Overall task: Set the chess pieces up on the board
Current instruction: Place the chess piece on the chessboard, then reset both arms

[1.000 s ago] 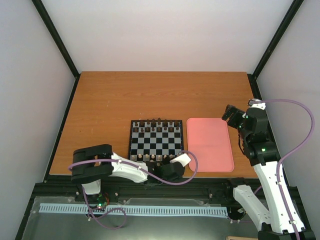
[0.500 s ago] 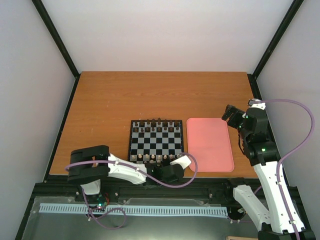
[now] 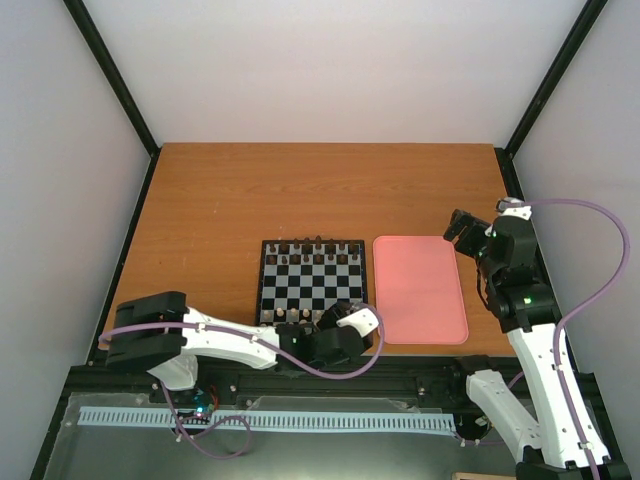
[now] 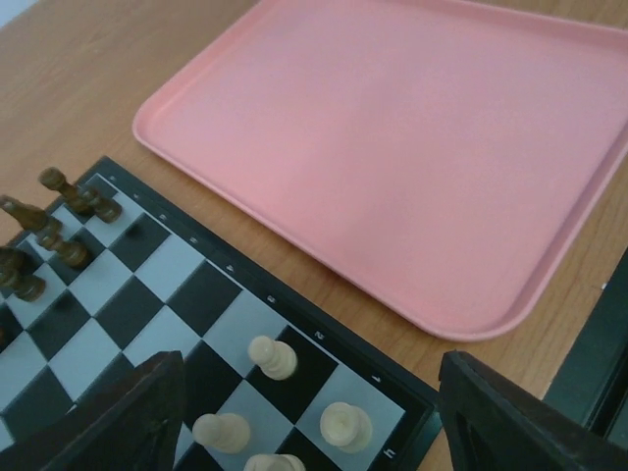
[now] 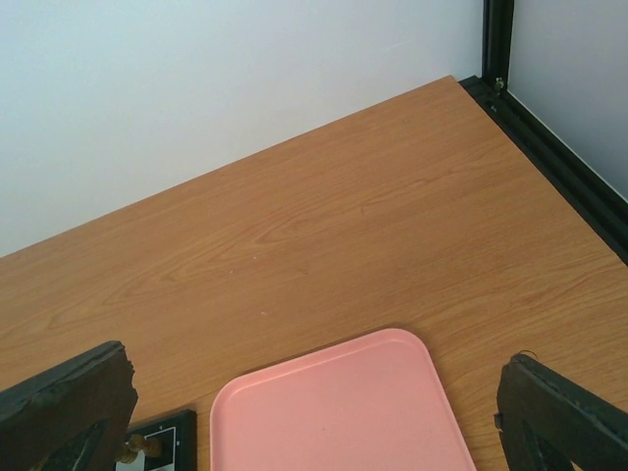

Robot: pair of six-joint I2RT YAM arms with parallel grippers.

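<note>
- Top external: we log the board (image 3: 313, 285) on the table (image 3: 250, 190), close to the table's 6 o'clock edge. The pink tray (image 3: 420, 288) lies just beside it at 3 o'clock.
- Top external: the pale pieces (image 3: 300, 314) stand in a line along the board's 6 o'clock edge. The dark pieces (image 3: 310, 247) line its 12 o'clock edge.
- Top external: the left gripper (image 3: 338, 318) sits low over the board's 5 o'clock corner, at the end of the pale row. From this view we cannot tell how its jaws stand.
- Top external: the right gripper (image 3: 458, 228) hangs by the tray's 1 o'clock corner, well apart from the board.
- Left wrist: the left fingers (image 4: 128, 412) are spread wide, one at 7 o'clock of the frame and one at 5 o'clock, with nothing clamped between them.
- Left wrist: in the gap below the fingers, three pale pieces stand upright on the board's corner squares. A fourth is cut off by the lower frame edge. We see none of them touching a finger.
- Left wrist: a few dark pieces show at 9 o'clock. The tray fills the frame from 12 to 3 o'clock, with a narrow strip of table between it and the board's black border.
- Right wrist: the right fingers (image 5: 564, 422) sit in the 7 and 5 o'clock corners of the frame, fully apart and holding nothing.
- Right wrist: one end of the tray shows at 6 o'clock, with wood table beyond it up to a white wall (image 5: 196, 98) at 12 o'clock. A corner of the board shows at 7 o'clock, beside the left-hand finger.
</note>
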